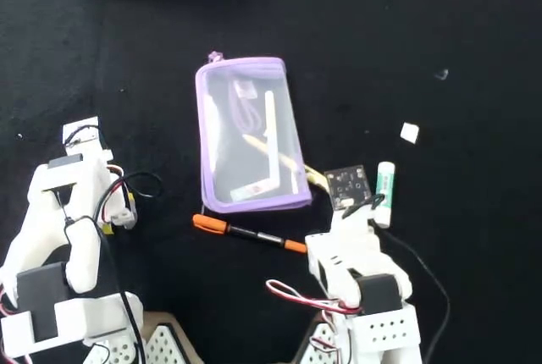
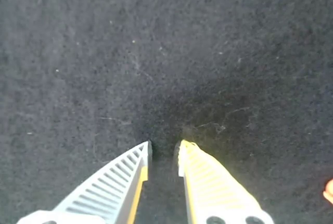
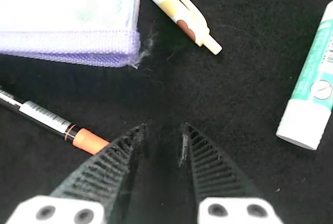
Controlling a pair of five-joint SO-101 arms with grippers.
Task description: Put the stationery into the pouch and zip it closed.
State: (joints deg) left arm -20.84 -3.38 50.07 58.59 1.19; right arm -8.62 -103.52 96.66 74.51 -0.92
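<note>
Right gripper (image 3: pixel 162 140), narrowly parted and empty, is hovering between the orange pen (image 3: pixel 52 121) and glue stick (image 3: pixel 312 83) beside the pouch (image 3: pixel 67 47); we are judging that a slanted pinch could roll the pen away.

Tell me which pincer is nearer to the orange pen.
Right. The orange pen ends just beside the right pincer; the left pincer is over bare black cloth, farther off.

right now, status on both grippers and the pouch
Left gripper and right gripper slightly open, empty. Pouch lying flat; orange pen, glue stick outside it. Nothing blocking right gripper's path to the pen.
</note>
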